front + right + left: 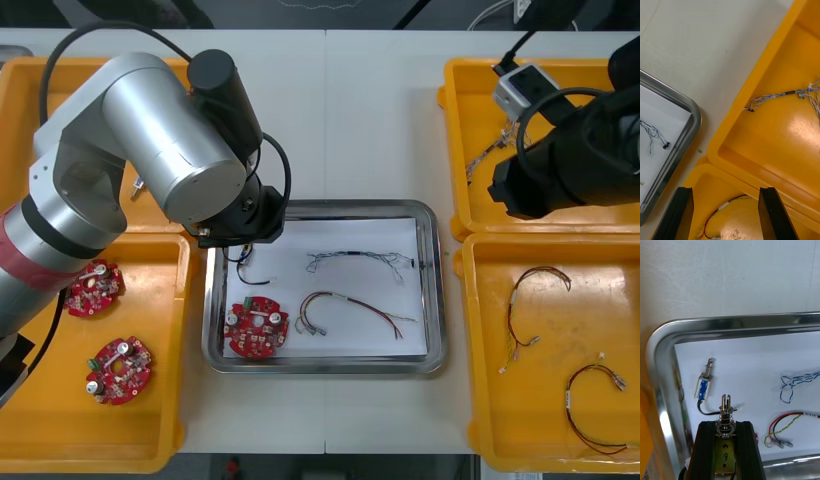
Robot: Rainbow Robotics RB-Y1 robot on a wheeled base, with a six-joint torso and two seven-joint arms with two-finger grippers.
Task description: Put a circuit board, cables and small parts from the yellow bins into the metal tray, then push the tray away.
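My left gripper [725, 425] is shut on a small metal part [725, 408], a brass body with a spring and a slotted pin. It hangs over the left far corner of the metal tray [662, 348]. A second small metal part [704, 384] with a black lead lies on the tray's white floor just beyond the fingers. The tray [432, 290] also holds a red circuit board [257, 327], a blue and white cable [360, 262] and a red and yellow cable [355, 308]. My right gripper [725, 213] is open and holds nothing, above the wall between the two right bins.
The left near bin [40, 420] holds two circuit boards [95, 287]. Red and yellow cables [535, 300] lie in the right near bin [480, 400]. A blue and white cable [790, 93] lies in the right far bin [763, 123]. My left arm [160, 130] covers part of the left far bin.
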